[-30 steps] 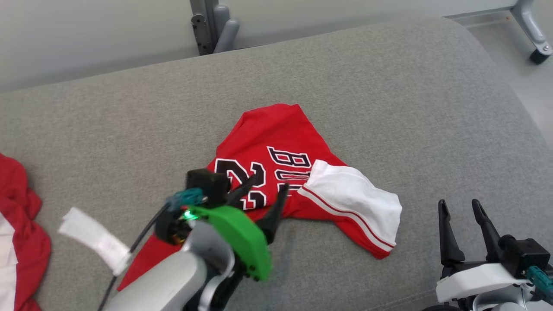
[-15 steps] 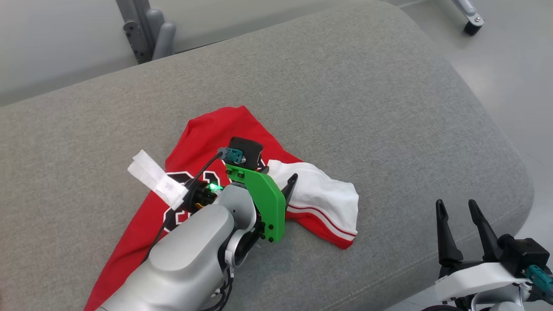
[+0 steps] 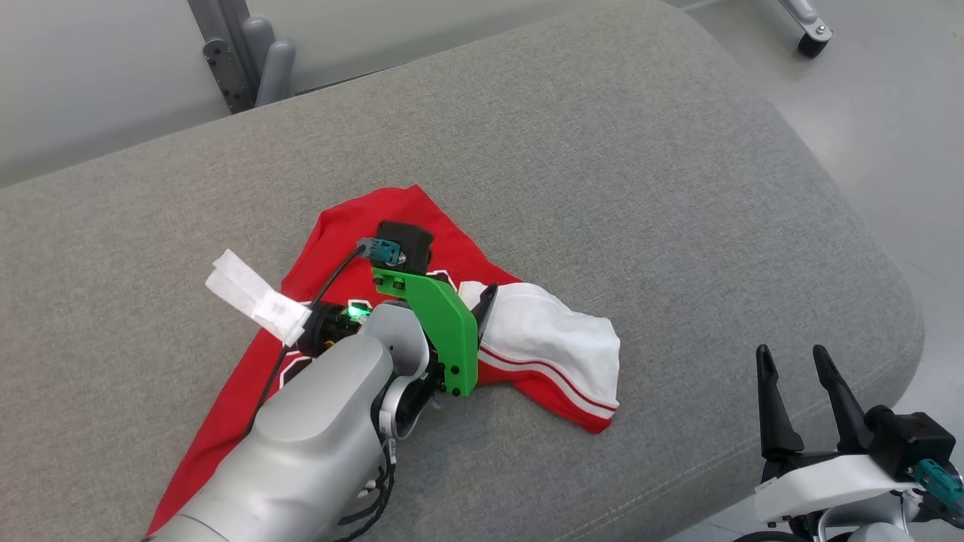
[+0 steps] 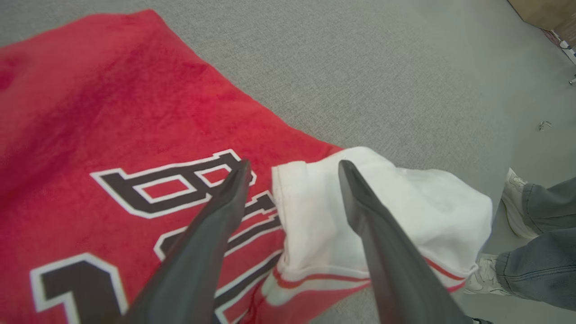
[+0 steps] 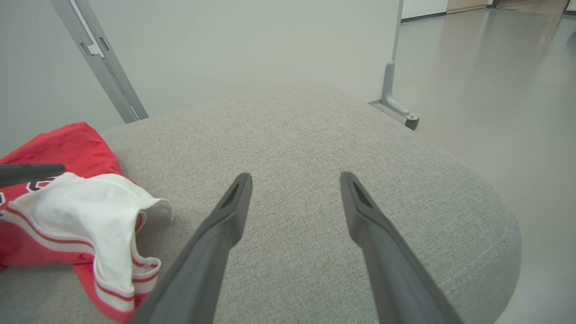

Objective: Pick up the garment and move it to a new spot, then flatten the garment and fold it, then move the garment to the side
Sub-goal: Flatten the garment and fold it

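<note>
Item: crumpled red basketball jersey garment (image 3: 376, 218) with black-and-white lettering and a turned-over white panel (image 3: 550, 339), lying on the grey fabric-covered tabletop (image 3: 678, 188), long axis slanting from near left toward centre. Left gripper (image 4: 294, 164): directly over it, jaws wide, straddling the white panel's hem (the nearer arm, likely best placed to pinch). Right gripper (image 3: 789, 352): jaws wide, empty, well apart to the right.

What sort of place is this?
Likely a lab or test room: grey upholstered cushion as work surface, metal frame leg on bare glossy floor, a person's shoe nearby.
</note>
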Tool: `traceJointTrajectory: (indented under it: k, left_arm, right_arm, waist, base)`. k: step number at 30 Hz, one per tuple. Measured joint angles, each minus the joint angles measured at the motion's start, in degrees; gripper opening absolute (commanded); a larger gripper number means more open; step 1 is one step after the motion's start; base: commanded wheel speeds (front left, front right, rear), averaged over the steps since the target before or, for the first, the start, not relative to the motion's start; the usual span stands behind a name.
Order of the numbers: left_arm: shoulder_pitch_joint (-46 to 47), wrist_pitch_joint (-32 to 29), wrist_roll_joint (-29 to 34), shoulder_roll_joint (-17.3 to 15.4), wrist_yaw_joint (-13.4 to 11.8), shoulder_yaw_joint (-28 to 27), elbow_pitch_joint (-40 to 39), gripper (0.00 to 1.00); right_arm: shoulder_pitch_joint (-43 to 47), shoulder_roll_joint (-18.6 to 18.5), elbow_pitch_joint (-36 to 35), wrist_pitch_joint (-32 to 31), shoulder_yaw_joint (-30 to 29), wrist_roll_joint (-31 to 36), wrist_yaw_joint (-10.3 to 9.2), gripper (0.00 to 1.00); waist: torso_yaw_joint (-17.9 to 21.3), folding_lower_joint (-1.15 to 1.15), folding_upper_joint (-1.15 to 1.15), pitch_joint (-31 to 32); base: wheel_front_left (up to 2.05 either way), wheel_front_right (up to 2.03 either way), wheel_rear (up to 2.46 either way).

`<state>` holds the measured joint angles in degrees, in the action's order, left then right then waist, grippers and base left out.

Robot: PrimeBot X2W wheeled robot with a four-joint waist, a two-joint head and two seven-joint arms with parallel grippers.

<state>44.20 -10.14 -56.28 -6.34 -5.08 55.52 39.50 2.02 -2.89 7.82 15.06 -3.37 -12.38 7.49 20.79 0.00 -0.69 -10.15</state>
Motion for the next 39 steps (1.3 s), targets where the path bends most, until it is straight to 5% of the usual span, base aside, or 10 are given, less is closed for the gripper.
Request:
traceJointTrajectory:
  k: [5,10,13,17,20,27,34,39]
  left_arm:
    - [-0.2,-2.8,-3.8,0.9,4.5,-0.6,1.9,1.00]
    - [-0.1,-2.6,-4.1,1.4,6.2,-0.4,3.6,1.00]
    - [-0.1,-1.8,-4.6,1.8,7.4,-0.6,3.8,0.00]
    - [-0.2,1.0,-5.6,2.2,9.4,-1.5,3.6,0.00]
    - [-0.2,8.8,-7.9,2.6,9.7,-6.1,3.3,0.00]
    - [-0.2,24.3,-8.1,1.8,7.4,-15.3,3.7,0.00]
    - [-4.0,25.3,11.9,1.8,9.7,-22.0,-13.8,0.00]
    - [-13.8,25.3,21.5,2.9,12.2,-12.3,-22.2,0.00]
  right_arm:
    - [0.0,0.0,0.0,0.0,0.0,0.3,0.00,1.00]
    - [0.0,0.0,0.0,0.0,0.2,0.4,0.00,1.00]
    - [0.0,0.0,0.0,0.0,0.2,0.4,0.00,1.00]
    - [0.0,0.0,0.0,0.0,0.0,0.5,0.00,1.00]
    - [0.1,0.0,0.0,0.0,-0.1,0.8,0.00,1.00]
    - [0.6,0.0,-0.3,0.0,-0.7,2.0,0.00,1.00]
    - [0.5,0.0,-1.0,0.0,-1.0,2.4,0.00,1.00]
    - [0.0,0.0,-1.0,0.0,-0.8,2.4,0.00,1.00]
  waist:
    - [-0.1,0.00,0.00,-0.1]
    - [0.1,0.00,0.00,-0.3]
    - [0.2,0.00,0.00,-0.4]
    - [-0.1,0.00,0.00,-0.3]
    - [-0.3,0.00,0.00,0.0]
    - [-1.9,0.00,0.00,0.5]
    - [-3.8,0.00,0.00,0.0]
    - [-4.3,0.00,0.00,-1.2]
  base:
    - [0.00,0.00,0.00]
    - [0.00,0.00,0.00]
    - [0.00,0.00,0.00]
    - [0.00,0.00,0.00]
    - [0.00,0.00,0.00]
    - [0.00,0.00,0.00]
    - [0.00,0.00,0.00]
    - [0.00,0.00,0.00]
